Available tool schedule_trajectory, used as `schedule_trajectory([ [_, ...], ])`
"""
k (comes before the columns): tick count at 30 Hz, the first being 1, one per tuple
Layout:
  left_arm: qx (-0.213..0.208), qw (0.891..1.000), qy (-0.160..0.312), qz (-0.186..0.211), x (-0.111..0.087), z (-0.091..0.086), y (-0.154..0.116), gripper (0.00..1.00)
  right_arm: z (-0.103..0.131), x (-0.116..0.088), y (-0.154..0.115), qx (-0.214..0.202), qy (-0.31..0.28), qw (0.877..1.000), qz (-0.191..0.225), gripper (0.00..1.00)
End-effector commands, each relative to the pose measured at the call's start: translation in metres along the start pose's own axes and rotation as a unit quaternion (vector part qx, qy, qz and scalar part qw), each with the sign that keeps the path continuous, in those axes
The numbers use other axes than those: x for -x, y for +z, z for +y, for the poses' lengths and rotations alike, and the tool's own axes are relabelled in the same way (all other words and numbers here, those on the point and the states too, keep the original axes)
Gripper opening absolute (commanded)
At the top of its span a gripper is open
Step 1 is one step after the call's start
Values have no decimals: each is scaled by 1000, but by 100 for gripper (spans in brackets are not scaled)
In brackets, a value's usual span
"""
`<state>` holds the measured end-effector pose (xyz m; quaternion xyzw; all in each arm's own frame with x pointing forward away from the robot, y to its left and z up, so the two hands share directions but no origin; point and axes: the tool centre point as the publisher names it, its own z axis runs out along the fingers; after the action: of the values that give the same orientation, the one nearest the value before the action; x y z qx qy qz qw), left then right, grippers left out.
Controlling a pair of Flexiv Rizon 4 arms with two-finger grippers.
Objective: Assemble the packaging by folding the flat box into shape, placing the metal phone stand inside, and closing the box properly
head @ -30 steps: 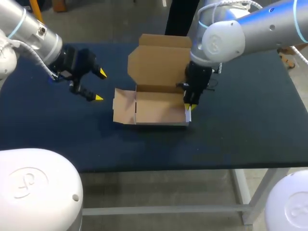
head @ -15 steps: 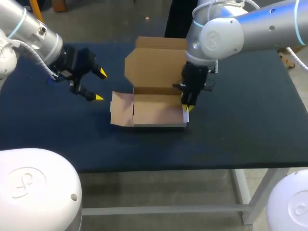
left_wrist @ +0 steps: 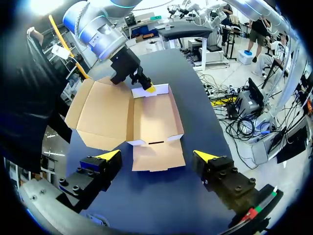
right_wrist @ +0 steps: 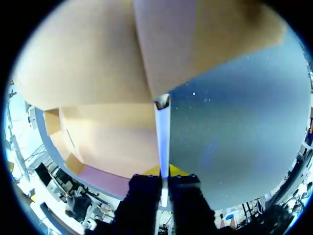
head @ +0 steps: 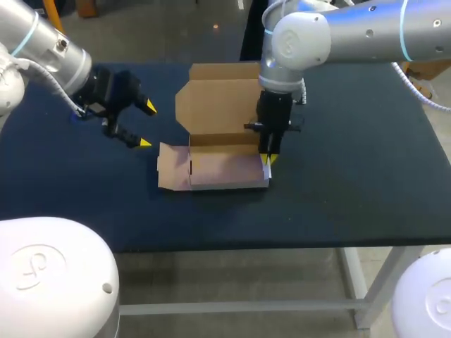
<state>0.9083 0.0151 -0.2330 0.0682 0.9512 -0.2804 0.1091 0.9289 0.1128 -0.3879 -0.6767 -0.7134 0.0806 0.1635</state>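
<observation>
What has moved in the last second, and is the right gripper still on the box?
The right gripper, still shut on the box's right wall, has dragged the box leftward and slightly toward the robot. Nothing was let go or newly taken. The left gripper stayed open and still, left of the box; the lid remains open.

1. Only a table (head: pixel 352 190) here really, with a dark navy top (matte, maybe a mat or cloth, can't tell).
2. Its pale metal leg (head: pixel 354 282) and crossbar show below the near edge.
</observation>
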Motion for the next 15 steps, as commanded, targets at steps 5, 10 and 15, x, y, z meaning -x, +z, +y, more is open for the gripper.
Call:
schedule_trajectory([
  [5, 2, 1000, 0, 2, 0, 0, -1, 100, 5, -2, 2, -53, 1, 999, -4, 0],
  [10, 2, 1000, 0, 2, 0, 0, -1, 100, 6, -1, 5, -50, 1, 999, -6, 0],
  [15, 2, 1000, 0, 2, 0, 0, -1, 100, 8, 0, 8, -46, 2, 999, -10, 6],
])
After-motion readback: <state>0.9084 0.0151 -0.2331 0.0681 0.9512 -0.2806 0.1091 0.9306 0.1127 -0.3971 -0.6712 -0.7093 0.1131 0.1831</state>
